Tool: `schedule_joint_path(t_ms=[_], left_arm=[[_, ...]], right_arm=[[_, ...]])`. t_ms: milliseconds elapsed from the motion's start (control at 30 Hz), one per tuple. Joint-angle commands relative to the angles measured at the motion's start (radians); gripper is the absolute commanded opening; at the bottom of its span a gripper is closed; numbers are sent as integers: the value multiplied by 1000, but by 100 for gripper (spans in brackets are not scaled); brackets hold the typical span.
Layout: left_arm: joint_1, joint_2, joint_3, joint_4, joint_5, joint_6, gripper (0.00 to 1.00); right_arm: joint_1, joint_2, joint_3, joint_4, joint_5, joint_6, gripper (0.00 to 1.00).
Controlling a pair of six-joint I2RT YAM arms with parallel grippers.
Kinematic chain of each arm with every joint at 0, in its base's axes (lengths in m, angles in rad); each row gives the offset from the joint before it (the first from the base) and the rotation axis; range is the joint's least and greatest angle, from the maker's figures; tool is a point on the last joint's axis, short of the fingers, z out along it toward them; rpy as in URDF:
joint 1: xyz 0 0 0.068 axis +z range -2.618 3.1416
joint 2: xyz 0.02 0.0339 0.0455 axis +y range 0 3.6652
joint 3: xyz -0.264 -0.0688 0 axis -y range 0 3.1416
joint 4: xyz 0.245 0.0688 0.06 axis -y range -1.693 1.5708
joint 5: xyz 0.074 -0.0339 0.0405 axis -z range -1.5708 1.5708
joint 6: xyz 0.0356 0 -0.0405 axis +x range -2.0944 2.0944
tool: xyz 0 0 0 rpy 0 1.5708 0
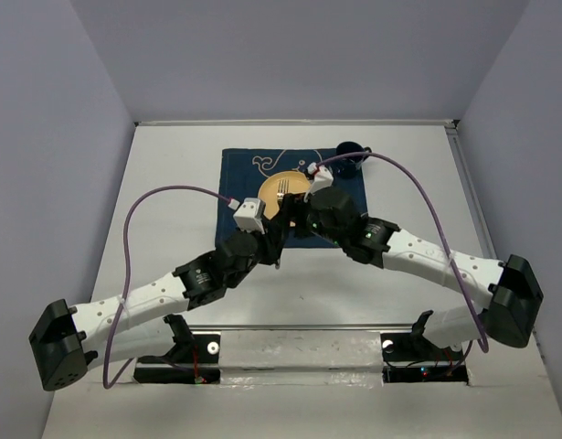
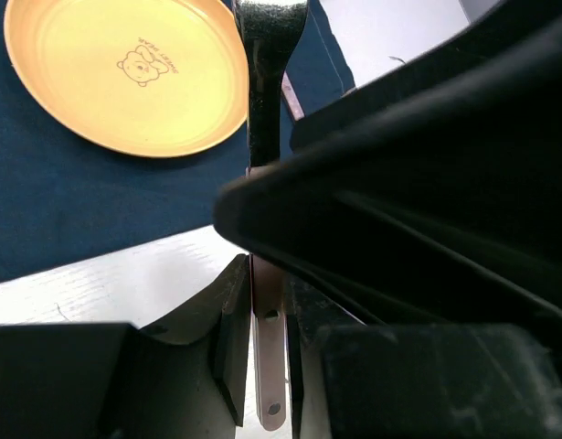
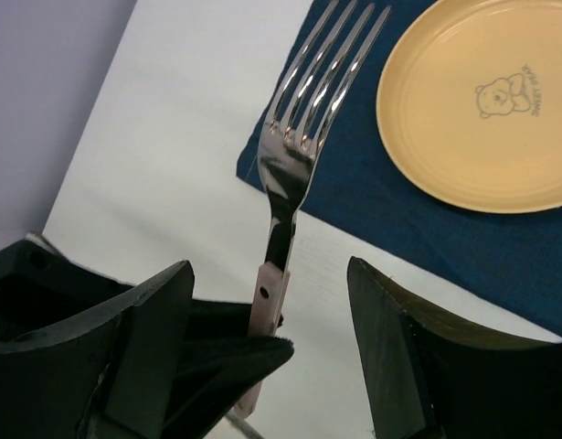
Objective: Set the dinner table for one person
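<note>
Working outward from the arm bases at the near rail: both arms lean in and meet above the near side of the placemat (image 2: 79,210).

- Left claw (image 2: 267,302): closed on the pale handle of the fork (image 3: 294,137). The handle runs straight up between its fingers, pinched near the end.
- Right claw (image 3: 270,270): jaws stand wide apart on either side of the same handle, touching nothing that I can see. I read this as a handover, with the left side carrying the fork alone.
- Fork: in the air, tines pointing away. From the right wrist view they reach over the edge of the mat, just beside the plate (image 3: 472,110).
- Plate: yellow with a small bear print, flat on the mat and bare.
- Cup (image 1: 352,151): dark, at the far right corner of the mat. It is too small for me to tell what is in it.
- Dinner table (image 1: 171,183): the white bench under everything, spreading well beyond the mat on all sides.

Progress, as I judge it: mat, plate and cup look placed. The fork is not yet set down, and laying it beside the plate is the step in hand. I see the pale handle of another piece of cutlery on the mat just right of the plate, so I would call the job well past halfway.
</note>
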Motion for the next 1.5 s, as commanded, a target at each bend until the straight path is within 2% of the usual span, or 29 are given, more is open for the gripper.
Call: schedule_joint_path(t_ms=[0, 167, 233, 267, 367, 400, 433, 467, 500, 567, 600, 667, 733, 900, 933, 1033, 1100, 1300, 1467], left_arm=[[-20, -13, 49, 47, -100, 24, 0], [-40, -22, 48, 47, -132, 27, 0], [-43, -21, 51, 47, -133, 27, 0], [-48, -21, 51, 47, -136, 27, 0], [-52, -27, 51, 46, -148, 28, 0], [-52, -30, 49, 44, -152, 27, 0], [-52, -32, 49, 41, -152, 27, 0], [-52, -35, 48, 41, -151, 27, 0], [-52, -44, 46, 40, -145, 27, 16], [-52, -62, 31, 47, -125, 24, 32], [-52, -90, 25, 53, -113, 24, 47], [-52, -139, 2, 70, -59, 28, 57], [-51, -171, -12, 75, -4, 14, 59], [-48, -307, -63, 128, 110, -42, 77], [-46, -323, -70, 159, 142, -59, 77], [-42, -346, -78, 194, 208, -62, 77], [-42, -348, -84, 280, 284, -59, 76], [-40, -364, -98, 418, 390, -82, 75], [-42, -380, -116, 449, 384, -91, 71]], right_arm=[[40, 55, 117, -37, 148, -23, 70], [66, 140, 173, -116, 247, 11, 61], [77, 150, 179, -114, 261, 19, 50], [77, 164, 183, -117, 267, 19, 37], [77, 183, 203, -136, 270, 25, 19], [77, 181, 202, -136, 270, 28, 7], [77, 176, 199, -134, 269, 35, 0], [77, 169, 186, -133, 269, 46, 0], [77, 157, 176, -125, 261, 48, 0], [23, 105, 142, -73, 183, 45, 0], [-1, 82, 98, -50, 143, 40, 0], [-86, 6, 18, 53, -24, 31, 0], [-133, -49, -17, 137, -177, 26, 0], [-206, -120, -53, 199, -364, 0, 0], [-215, -130, -68, 250, -447, 9, 0], [-238, -147, -88, 387, -570, 92, 0], [-238, -144, -91, 480, -688, 164, 0], [-238, -118, -91, 694, -810, 332, 0], [-238, -124, -107, 791, -860, 410, 0]])
